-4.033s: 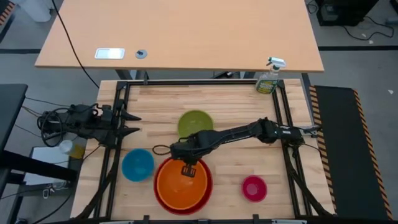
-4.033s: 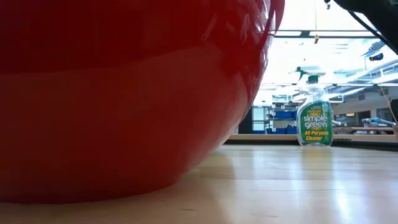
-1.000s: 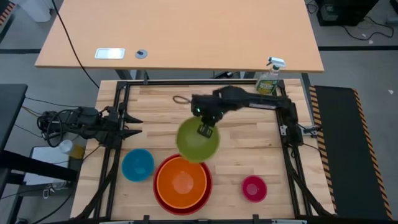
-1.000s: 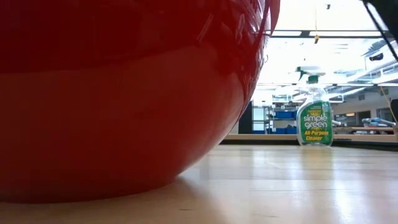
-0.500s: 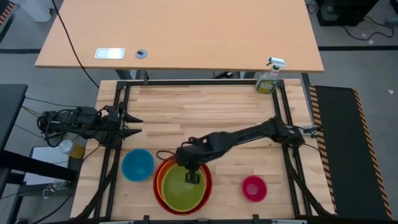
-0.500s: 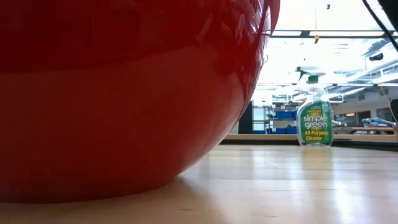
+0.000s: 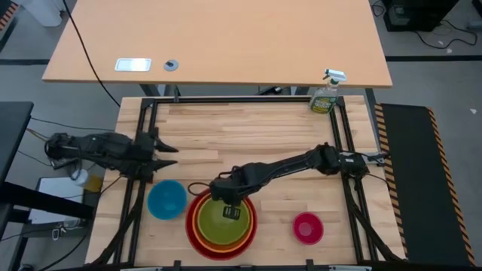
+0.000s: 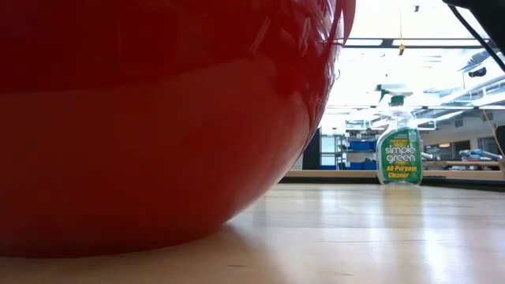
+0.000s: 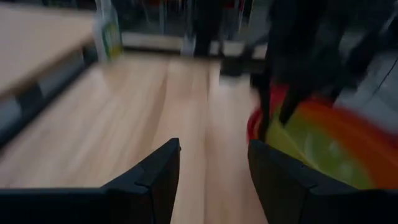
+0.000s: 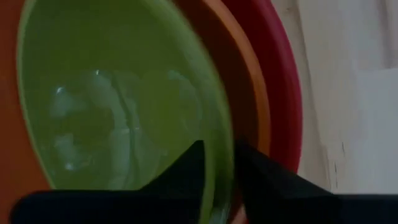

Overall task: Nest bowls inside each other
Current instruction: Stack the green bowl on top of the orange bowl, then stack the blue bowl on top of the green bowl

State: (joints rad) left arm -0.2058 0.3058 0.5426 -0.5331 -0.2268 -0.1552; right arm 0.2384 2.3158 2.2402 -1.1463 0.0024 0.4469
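Near the table's front edge stands the red bowl [image 7: 187, 232], with the orange bowl [image 7: 193, 217] nested in it and the yellow-green bowl [image 7: 215, 228] resting inside the orange one. My right gripper [image 7: 232, 211] hangs over the yellow-green bowl's far rim [image 10: 222, 163], pointing steeply down and open, one finger inside the rim and one outside. The blue bowl [image 7: 166, 199] sits on the table left of the stack, the magenta bowl [image 7: 307, 227] to its right. My left gripper [image 7: 169, 156] is moving, part open, at the table's left edge, above and beyond the blue bowl.
A green spray bottle [image 7: 325, 96] stands at the table's far right corner. The red bowl [image 8: 158, 118] fills most of the low view. Bare wood lies across the far half of the table [image 7: 248, 128]. A black frame rail [image 7: 241, 99] runs round the table.
My right gripper has carried the yellow-green bowl from above the table's middle toward the near edge and down. The bowl now sits in the orange bowl, where before it hung lifted clear. My left gripper has moved down a little.
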